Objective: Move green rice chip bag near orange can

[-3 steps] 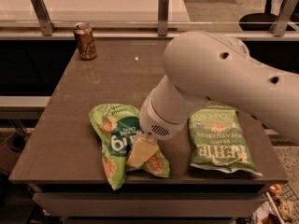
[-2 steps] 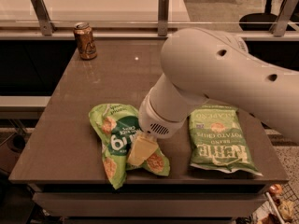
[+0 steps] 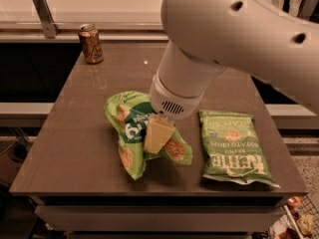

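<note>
The green rice chip bag (image 3: 130, 128) is a wrinkly bright green foil bag held just above the brown table (image 3: 75, 148), left of centre near the front. My gripper (image 3: 158, 136) comes down from the big white arm (image 3: 224, 39) onto the middle of the bag and is shut on it; the white wrist hides part of the bag's top. The orange can (image 3: 91, 44) stands upright at the table's far left corner, well apart from the bag.
A flatter green potato chip bag (image 3: 234, 148) lies at the table's front right, close to the gripped bag. A metal rail post (image 3: 44, 15) stands behind the can. The table's front edge is just below both bags.
The gripper and the green rice chip bag have moved together away from the front edge, toward the table's middle. The can and the potato chip bag have not moved.
</note>
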You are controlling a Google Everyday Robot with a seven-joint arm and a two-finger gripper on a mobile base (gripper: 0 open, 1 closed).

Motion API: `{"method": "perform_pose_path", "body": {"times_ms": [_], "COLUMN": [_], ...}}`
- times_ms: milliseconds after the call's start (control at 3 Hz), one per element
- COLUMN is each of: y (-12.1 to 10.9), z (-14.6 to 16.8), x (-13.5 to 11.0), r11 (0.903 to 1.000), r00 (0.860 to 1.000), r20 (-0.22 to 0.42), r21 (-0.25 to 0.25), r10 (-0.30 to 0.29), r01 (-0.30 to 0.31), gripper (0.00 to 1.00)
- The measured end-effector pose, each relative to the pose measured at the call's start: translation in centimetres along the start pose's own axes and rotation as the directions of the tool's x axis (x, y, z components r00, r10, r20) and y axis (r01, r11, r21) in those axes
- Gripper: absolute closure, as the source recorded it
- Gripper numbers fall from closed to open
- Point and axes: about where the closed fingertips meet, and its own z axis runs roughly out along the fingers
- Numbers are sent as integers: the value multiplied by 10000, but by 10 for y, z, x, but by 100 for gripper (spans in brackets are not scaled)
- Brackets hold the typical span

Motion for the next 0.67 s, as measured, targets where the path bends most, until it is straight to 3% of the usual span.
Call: {"method": "perform_pose_path", "body": {"times_ms": [333, 667], "y": [-26, -65], "z": [-30, -52], "x": [-6, -16], "r11": [9969, 9861], "r00": [9992, 9978], "r20": [-337, -397], "r21": [740, 1555], "r10": [-227, -528], "r01": [251, 584], "gripper": [100, 100]}}
